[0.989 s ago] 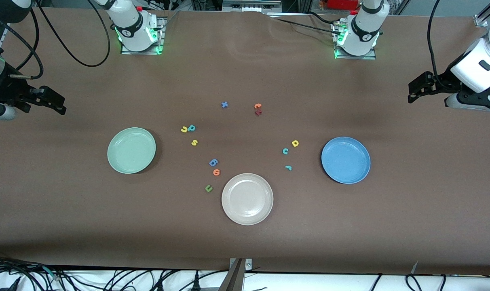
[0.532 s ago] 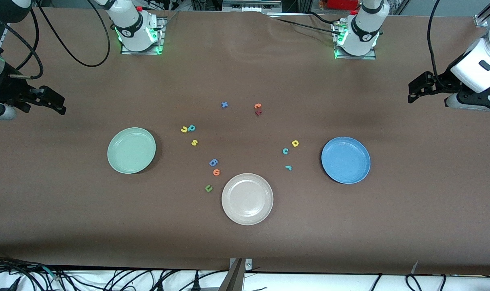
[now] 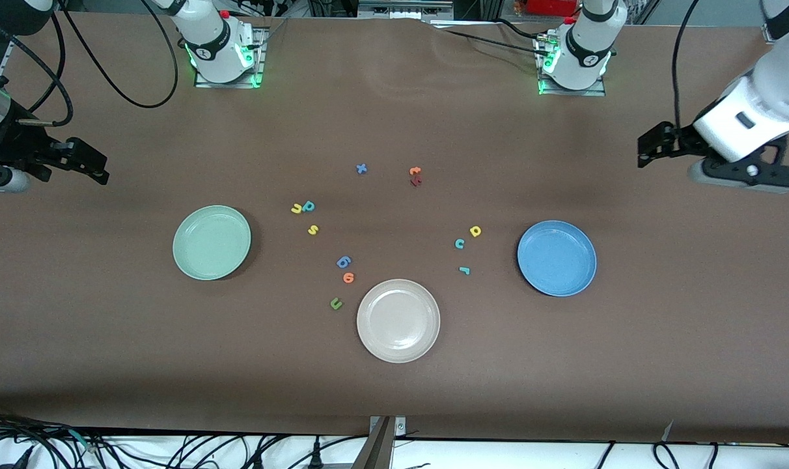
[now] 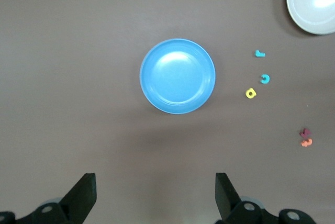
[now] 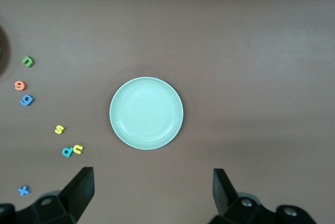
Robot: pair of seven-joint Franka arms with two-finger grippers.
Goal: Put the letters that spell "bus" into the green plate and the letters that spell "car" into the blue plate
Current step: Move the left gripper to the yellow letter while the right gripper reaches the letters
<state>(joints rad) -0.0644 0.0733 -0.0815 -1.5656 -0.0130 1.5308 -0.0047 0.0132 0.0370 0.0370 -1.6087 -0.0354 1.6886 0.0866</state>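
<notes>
The green plate [image 3: 212, 242] [image 5: 146, 113] lies toward the right arm's end, with the teal b [image 3: 309, 206], yellow u [image 3: 296, 209] and yellow s [image 3: 313, 229] on the table beside it. Toward the left arm's end lies the blue plate [image 3: 556, 258] [image 4: 177, 76], and beside it the teal c [image 3: 459, 243], yellow a [image 3: 475, 230] and teal r [image 3: 464, 270]. Both plates hold nothing. My right gripper [image 3: 98, 170] [image 5: 153, 190] hangs open and empty over bare table near its end. My left gripper [image 3: 644, 148] [image 4: 155, 192] is open and empty over its own end.
A beige plate [image 3: 398, 320] lies nearest the front camera, between the two plates. Around it are an olive u [image 3: 336, 303], an orange 6-like letter [image 3: 348, 278] and a blue one [image 3: 344, 262]. Farther off lie a blue x [image 3: 361, 169] and an orange t [image 3: 415, 171].
The left arm has swung a little inward from the table's end, its gripper still open. The right arm and all letters have stayed put.
</notes>
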